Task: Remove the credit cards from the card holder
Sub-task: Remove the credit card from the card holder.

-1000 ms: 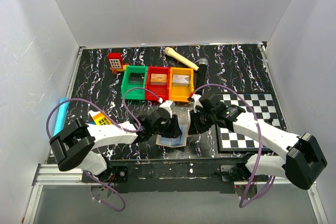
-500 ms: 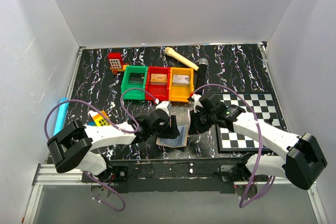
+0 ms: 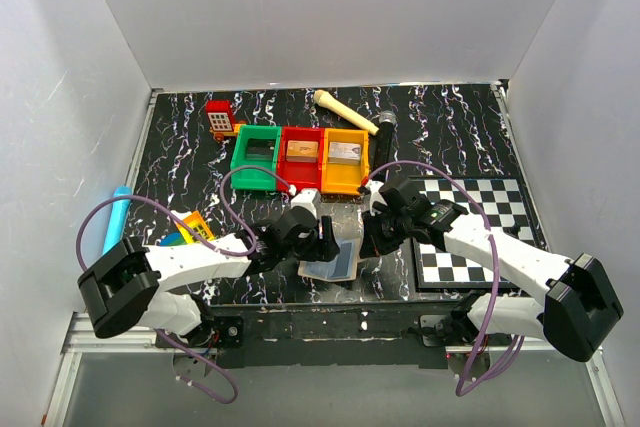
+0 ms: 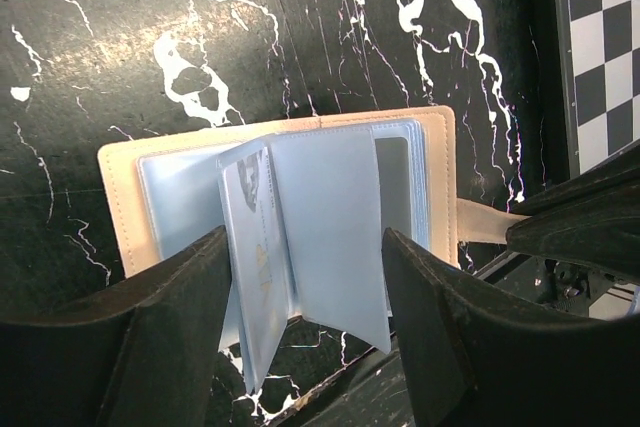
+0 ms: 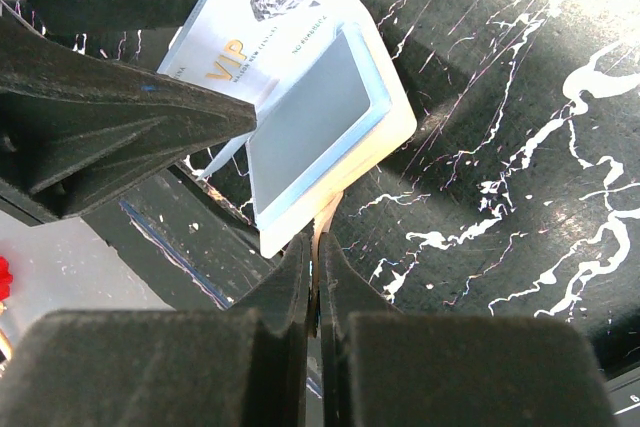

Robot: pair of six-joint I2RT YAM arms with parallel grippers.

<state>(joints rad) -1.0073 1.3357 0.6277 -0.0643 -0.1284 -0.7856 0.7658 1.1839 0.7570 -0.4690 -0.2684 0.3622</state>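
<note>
The card holder [image 4: 120, 202] is held open above the black marbled table, cream-tan rim around pale blue sleeves; it also shows in the top view [image 3: 335, 261]. A whitish credit card [image 5: 250, 37] with "VIP" print sits in a sleeve that stands up from the spine [image 4: 250, 247]. My left gripper [image 4: 305, 242] is open, one finger on each side of the raised sleeves, not touching them. My right gripper [image 5: 315, 247] is shut on the holder's tan strap [image 5: 326, 217] at its right edge. In the top view both grippers meet over the holder, the left [image 3: 318, 237] and the right [image 3: 372, 237].
Green [image 3: 256, 157], red [image 3: 301, 158] and orange [image 3: 345, 160] bins stand behind the holder, all three with blocks inside. A checkered board [image 3: 480, 232] lies under the right arm. A wooden club [image 3: 345, 112], a black cylinder [image 3: 383, 137], a red keypad toy [image 3: 220, 119] and a blue tube [image 3: 116, 219] lie around.
My left arm has swung back to the left and its gripper has shifted slightly over the holder. The right gripper has stayed shut on the strap.
</note>
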